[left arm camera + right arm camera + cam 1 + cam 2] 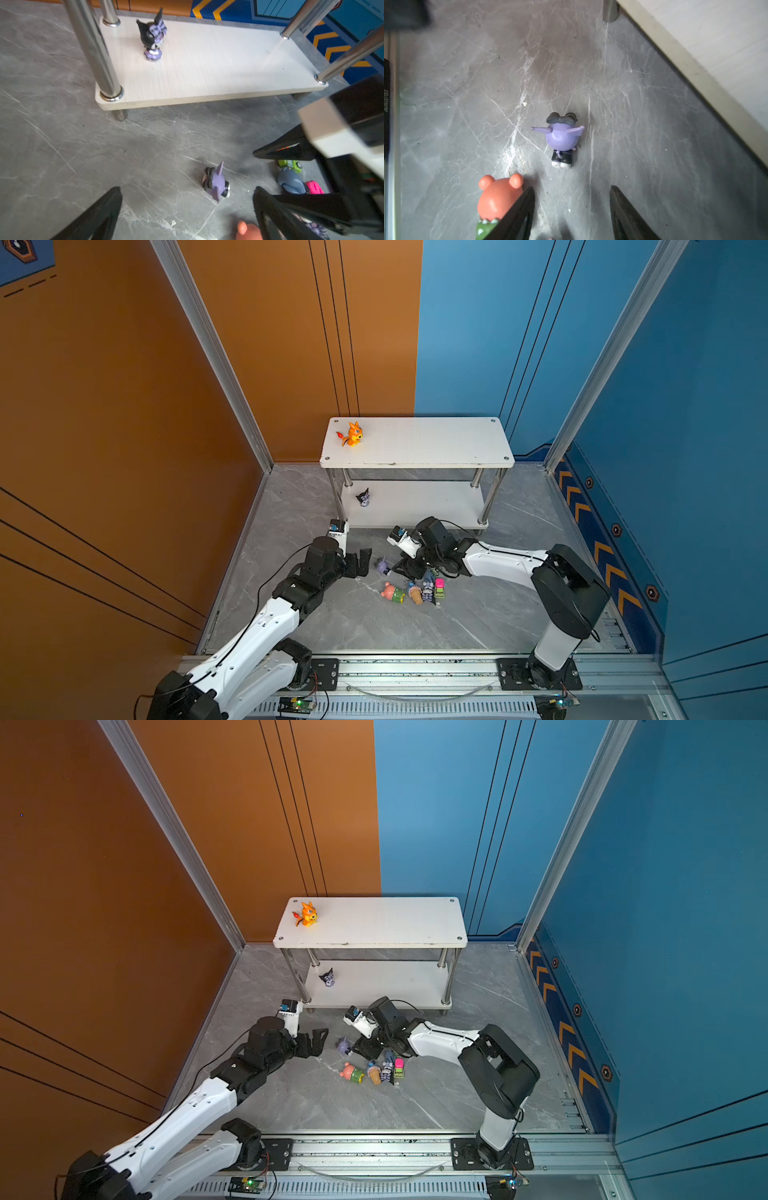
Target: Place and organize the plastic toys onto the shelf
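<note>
Your left hand (pixel 360 562) hangs spread wide and empty, and your right hand (pixel 571 187) is parted and empty too, with the purple imp (pixel 562 135) lying on the bench (pixel 467 83) just ahead of its fingertips and, in both top views, between the two hands. Only the top views show you the orange dragon (pixel 353 434) upright on top of the shelf (pixel 415 443) near its left end, while the left wrist view alone makes plain that the black-purple imp (pixel 152 37) stands upright on the lower board (pixel 207 68). Your right wrist view adds the pink bear (pixel 497 199), lying just beside that hand's finger (pixel 517 212).
</note>
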{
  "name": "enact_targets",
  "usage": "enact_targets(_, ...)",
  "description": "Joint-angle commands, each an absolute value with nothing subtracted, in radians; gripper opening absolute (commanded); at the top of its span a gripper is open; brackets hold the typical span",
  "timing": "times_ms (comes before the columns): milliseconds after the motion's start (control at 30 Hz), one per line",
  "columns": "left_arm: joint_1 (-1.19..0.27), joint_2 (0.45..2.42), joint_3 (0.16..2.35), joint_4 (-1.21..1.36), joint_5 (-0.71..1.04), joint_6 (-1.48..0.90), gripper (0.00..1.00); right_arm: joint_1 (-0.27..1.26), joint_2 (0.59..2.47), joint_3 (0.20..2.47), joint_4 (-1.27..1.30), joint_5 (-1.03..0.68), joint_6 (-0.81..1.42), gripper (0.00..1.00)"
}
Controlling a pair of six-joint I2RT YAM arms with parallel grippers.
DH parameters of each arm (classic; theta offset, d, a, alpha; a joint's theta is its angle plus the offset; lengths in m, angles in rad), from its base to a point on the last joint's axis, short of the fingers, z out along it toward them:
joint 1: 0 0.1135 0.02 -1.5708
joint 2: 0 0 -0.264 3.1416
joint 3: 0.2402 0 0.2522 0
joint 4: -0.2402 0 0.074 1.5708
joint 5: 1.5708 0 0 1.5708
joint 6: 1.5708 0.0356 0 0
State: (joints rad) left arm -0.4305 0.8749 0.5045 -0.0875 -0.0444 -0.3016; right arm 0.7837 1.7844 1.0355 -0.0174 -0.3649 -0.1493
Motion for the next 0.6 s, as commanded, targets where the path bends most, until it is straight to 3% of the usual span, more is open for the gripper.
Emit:
enact_targets(0,-0.416,0.841,0.491,-0.144,-0.089,-0.316,1.00,0.806,1.831,1.103,-0.054,-0.351,-0.139,0.59)
enact_targets(567,-0.400,0.833,0.471,-0.114,-0.049,-0.318,1.00,0.836,1.949,1.163,-0.117,-0.269,-0.169,0.59)
